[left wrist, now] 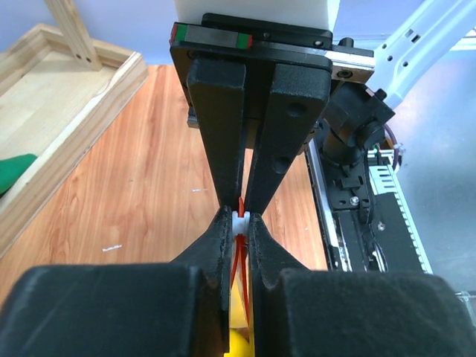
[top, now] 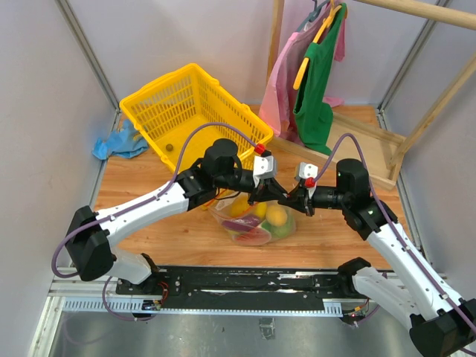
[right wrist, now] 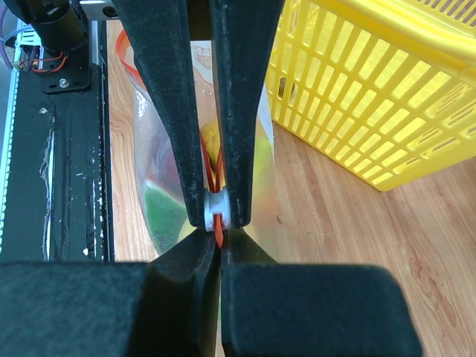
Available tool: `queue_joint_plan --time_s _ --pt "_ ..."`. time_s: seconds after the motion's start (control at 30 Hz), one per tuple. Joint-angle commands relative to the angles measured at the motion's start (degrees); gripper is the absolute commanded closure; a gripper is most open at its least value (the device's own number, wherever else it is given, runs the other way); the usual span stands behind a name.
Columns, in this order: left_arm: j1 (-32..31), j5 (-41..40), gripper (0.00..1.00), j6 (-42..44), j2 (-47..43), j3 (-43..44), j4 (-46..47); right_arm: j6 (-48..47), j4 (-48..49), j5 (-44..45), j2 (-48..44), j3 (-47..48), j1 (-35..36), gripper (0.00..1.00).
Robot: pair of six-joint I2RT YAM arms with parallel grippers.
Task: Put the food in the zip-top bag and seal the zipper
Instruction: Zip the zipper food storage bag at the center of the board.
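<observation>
Left pincer [left wrist: 238, 222] and right pincer [right wrist: 216, 217] both clench the zipper [right wrist: 218, 232] of the zip-top bag [right wrist: 152, 126]

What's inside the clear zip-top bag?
Through the zip-top bag show a yellow-orange fruit, a purple piece and a green piece. The left claw and right claw cover its top; anything there is hidden.

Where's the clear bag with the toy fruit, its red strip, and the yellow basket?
zip-top bag [top: 253, 229]: top view, its fruit-filled belly.
zipper [right wrist: 218, 229]: right wrist view, its pinched orange stretch.
yellow basket [top: 159, 82]: top view, its far-left rim.
</observation>
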Motion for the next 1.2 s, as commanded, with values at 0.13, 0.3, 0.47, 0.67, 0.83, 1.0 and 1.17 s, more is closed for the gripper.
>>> queue_joint_plan --time_s 0.13,0.3,0.47,0.67,0.83,1.0,1.17 --pt "0.2 -3.3 1.0 3.7 -2.6 1.8 -7.0 0.3 1.2 0.1 -0.3 1.5 -1.6 0.99" --pt "0.3 -5.3 1.0 4.4 -3.3 1.9 -10.1 0.7 1.5 0.2 -0.4 1.5 -2.3 0.99" --pt "0.5 -6.4 1.0 5.0 -4.2 1.6 -11.7 0.9 1.5 -0.9 -0.5 1.6 -2.7 0.99" --pt "0.7 -7.9 1.0 5.9 -5.0 1.7 -12.9 1.3 1.7 -0.3 -0.8 1.7 -3.1 0.99" --pt "0.7 -4.6 1.0 5.8 -3.6 3.2 -11.5 2.1 3.1 -3.3 0.2 2.3 -3.0 0.88" --pt "0.6 -1.8 1.0 4.2 -1.8 4.9 -9.8 2.2 3.8 -4.4 1.5 2.4 -2.2 0.75" --pt "0.6 -0.3 1.0 2.3 -1.2 4.9 -7.6 2.4 5.2 -4.4 2.4 1.9 -1.3 0.69"
